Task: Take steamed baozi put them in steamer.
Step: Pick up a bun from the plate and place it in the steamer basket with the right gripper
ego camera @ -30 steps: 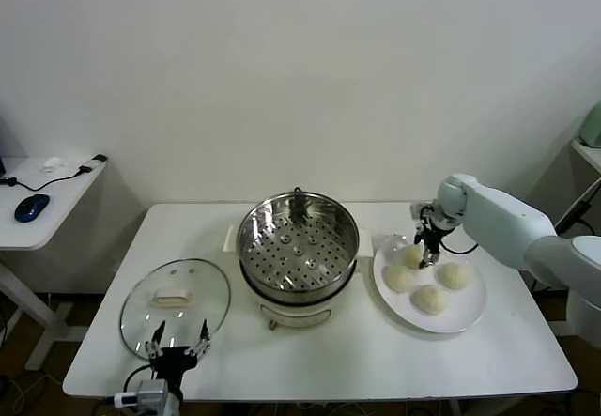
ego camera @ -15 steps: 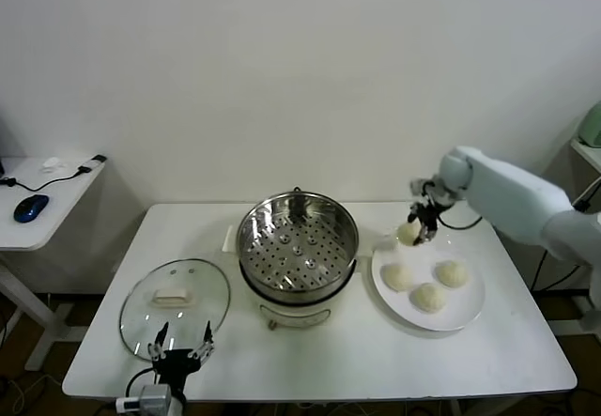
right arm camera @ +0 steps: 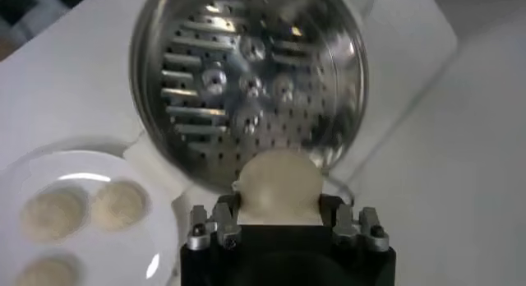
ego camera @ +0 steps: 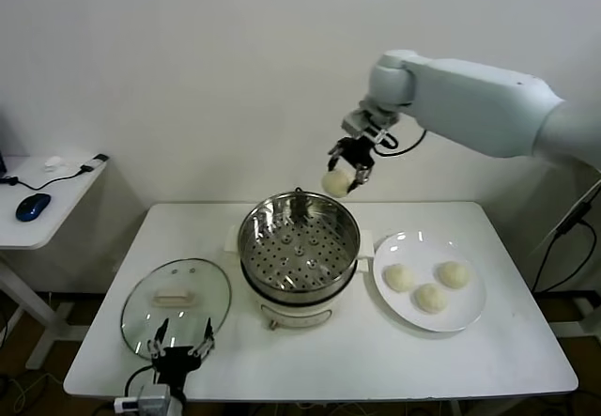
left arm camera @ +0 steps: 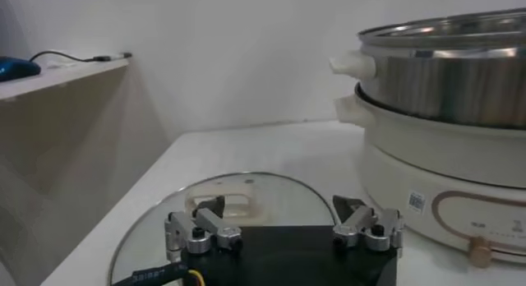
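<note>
Right gripper point(ego camera: 346, 174) fingers clamp one baozi point(ego camera: 335, 182) above the steamer point(ego camera: 298, 247) at its one o'clock rim; left gripper point(ego camera: 177, 347) fingers spread wide near the glass lid point(ego camera: 175, 300).

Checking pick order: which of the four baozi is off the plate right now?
The baozi clamped in the right gripper, raised above the steamer's far rim. The other three baozi lie on the white plate.

The steamer point(ego camera: 298, 258) stands mid-bench point(ego camera: 319, 360). To its left lies the glass lid point(ego camera: 176, 305), with the left tool point(ego camera: 178, 348) at the near edge before it. To the steamer's right a plate point(ego camera: 464, 317) carries three baozi point(ego camera: 429, 297). A fourth baozi point(ego camera: 336, 182) hangs in the right tool point(ego camera: 349, 174) above the steamer's far rim.
</note>
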Available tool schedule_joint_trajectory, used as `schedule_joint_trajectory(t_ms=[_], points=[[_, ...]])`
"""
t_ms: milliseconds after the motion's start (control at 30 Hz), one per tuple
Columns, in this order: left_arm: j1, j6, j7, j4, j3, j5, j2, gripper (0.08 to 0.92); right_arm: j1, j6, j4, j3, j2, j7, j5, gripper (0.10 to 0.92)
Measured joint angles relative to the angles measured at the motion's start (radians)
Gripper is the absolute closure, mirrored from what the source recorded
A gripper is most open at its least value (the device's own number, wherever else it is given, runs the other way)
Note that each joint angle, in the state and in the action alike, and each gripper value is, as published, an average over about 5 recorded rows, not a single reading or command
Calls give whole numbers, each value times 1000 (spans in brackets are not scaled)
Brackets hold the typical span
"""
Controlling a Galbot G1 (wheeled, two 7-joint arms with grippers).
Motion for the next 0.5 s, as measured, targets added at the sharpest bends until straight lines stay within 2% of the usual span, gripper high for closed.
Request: schedule_joint_trajectory(t_ms=[233,500], points=[[16,-5,-1,-5,2,6,8,177,-67,161,-14,9,73,49,-146,389],[21,-11,-2,-3,10,18,6,177,-201,267,-107,61,133,101,-335,389]])
